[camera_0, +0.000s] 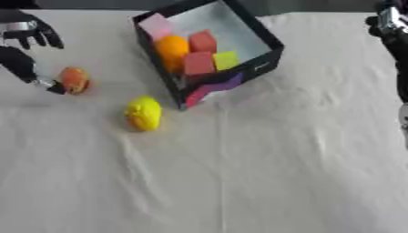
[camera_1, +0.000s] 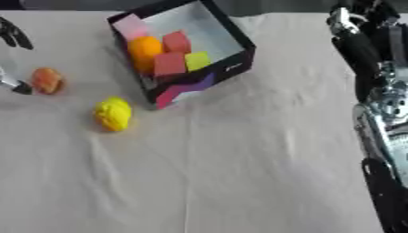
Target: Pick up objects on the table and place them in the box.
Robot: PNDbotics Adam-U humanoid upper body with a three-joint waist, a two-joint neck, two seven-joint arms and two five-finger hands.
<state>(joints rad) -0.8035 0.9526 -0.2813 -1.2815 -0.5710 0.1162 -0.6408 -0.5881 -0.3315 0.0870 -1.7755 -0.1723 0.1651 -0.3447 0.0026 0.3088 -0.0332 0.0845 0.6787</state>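
Left eye view: hand beside the orange object

Left eye view showed my left hand [camera_0: 24,50], fingers spread apart, a fingertip near an orange object [camera_0: 75,80] on the tabletop [camera_0: 263,173]; a yellow object [camera_0: 143,113] lay near the box [camera_0: 263,61].

Right eye view showed my right hand [camera_1: 354,20] to the right of the box; I couldn't tell its fingers.

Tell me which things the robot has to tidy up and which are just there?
For the job:
small orange thing, beside the left hand
yellow thing on the table
box, already holding blocks and an orange ball

Just there:
white cloth
right arm, off to the side
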